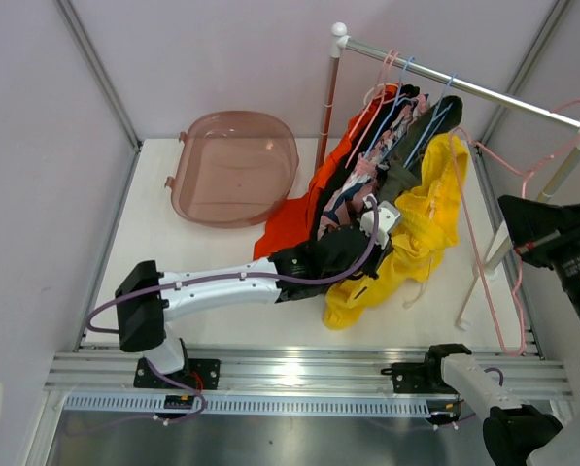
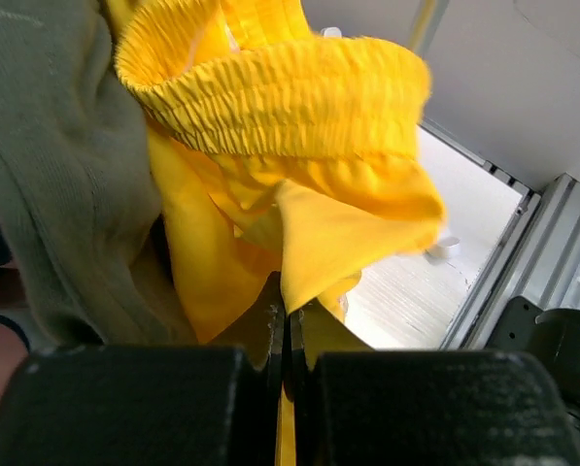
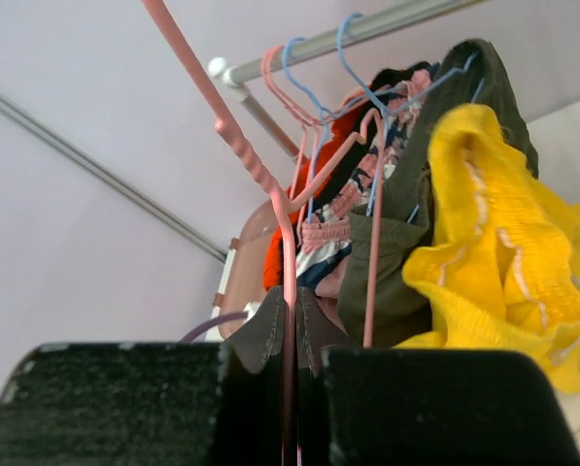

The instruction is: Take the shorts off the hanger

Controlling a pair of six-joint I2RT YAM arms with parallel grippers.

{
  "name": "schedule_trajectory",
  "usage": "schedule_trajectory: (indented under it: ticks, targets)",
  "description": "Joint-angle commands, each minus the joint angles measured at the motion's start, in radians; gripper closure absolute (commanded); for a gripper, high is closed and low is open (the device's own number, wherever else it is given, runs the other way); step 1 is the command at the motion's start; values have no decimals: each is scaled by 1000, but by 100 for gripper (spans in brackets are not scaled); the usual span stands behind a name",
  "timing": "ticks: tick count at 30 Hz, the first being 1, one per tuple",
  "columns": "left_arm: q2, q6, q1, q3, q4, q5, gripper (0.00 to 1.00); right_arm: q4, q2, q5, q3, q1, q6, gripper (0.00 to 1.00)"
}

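Yellow shorts (image 2: 299,126) hang just above the left fingers (image 2: 275,335). A thin fold of the yellow cloth is pinched between these fingers, so they are clamped tight on it. The cloth is soft and bright, and its bumpy, stretchy waistband makes a wide ring. Touching it, up and to the left of these fingers, are the olive shorts (image 2: 47,175), which look thick, fuzzy and dull green.

The right fingers (image 3: 275,330) are pressed together on a pink hanger (image 3: 260,175). It is a thin, smooth, bent wire that climbs up and away from them. Past these fingers, 2 blue hangers (image 3: 304,87) hook over a shiny round metal bar (image 3: 367,29). Under the bar, the pink patterned shorts (image 3: 324,233) and the orange shorts (image 3: 273,262) hang bunched close together.

Below it all is a flat white tabletop (image 1: 212,252), and the end of the orange cloth lies on it. A rounded, see-through, pinkish-brown plastic tub (image 1: 236,165) sits well apart from both pairs of fingers. The walls are plain and pale grey-purple. A ridged silver track (image 1: 299,374) runs along the near edge.
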Motion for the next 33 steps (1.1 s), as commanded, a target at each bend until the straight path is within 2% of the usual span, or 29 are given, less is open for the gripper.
schedule_trajectory:
  ticks: [1, 4, 6, 9, 13, 18, 26, 29, 33]
  targets:
    - [-21, -12, 1, 58, -13, 22, 100, -208, 53, 8, 97, 4, -36, 100]
    - [-64, -51, -1, 14, -11, 53, 100, -181, 36, 63, 56, 11, -47, 100]
    - [-102, -62, -25, -51, -7, 61, 100, -142, 18, 118, -37, 13, -54, 100]
    - [-190, -40, -108, -114, -22, 7, 100, -56, -1, 193, -162, 19, -77, 100]
    - [-286, -54, -211, -131, -144, -102, 100, 103, -5, 233, -283, 21, -103, 100]
    - [-487, -109, -285, -212, -255, -200, 100, 232, 24, 213, -291, 21, -113, 100]
    - [-723, -134, -285, -348, -350, -349, 100, 287, 93, 258, -201, 21, -122, 100]
    - [-776, -149, -285, -371, -359, -364, 100, 324, 105, 321, -227, 17, -146, 100]
    - [-823, -161, -285, -362, -398, -392, 100, 421, 114, 378, -347, 4, -171, 100]
